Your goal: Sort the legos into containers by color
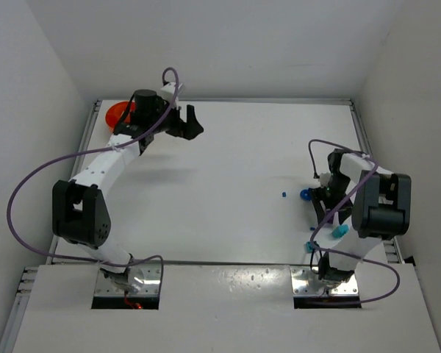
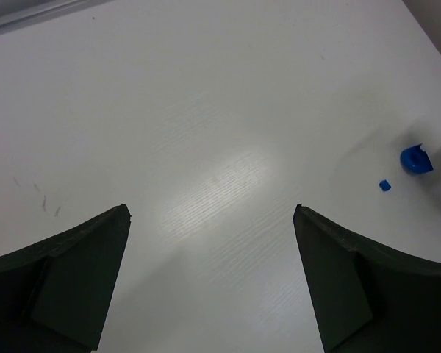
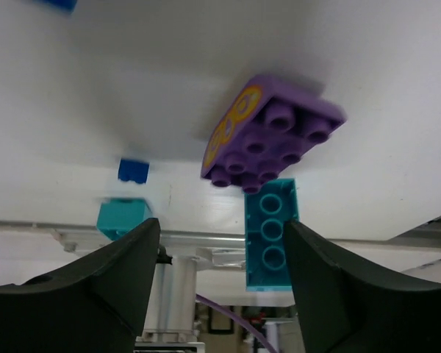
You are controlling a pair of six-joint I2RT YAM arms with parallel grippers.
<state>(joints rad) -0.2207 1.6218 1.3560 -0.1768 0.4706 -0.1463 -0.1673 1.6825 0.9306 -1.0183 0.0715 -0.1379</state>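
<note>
Legos (image 3: 272,235): the purple brick (image 3: 268,136) shows only past the spread right hand (image 3: 220,228); left hand (image 2: 212,209) spread.

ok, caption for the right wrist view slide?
Right pincer open, facing purple brick beside long teal brick; small teal brick and blue brick at frame left.

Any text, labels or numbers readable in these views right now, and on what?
None readable. The only mark is a yellow looped print on the side of the purple brick, seen at a slant in the right wrist view; it cannot be made out as a letter or number.
</note>
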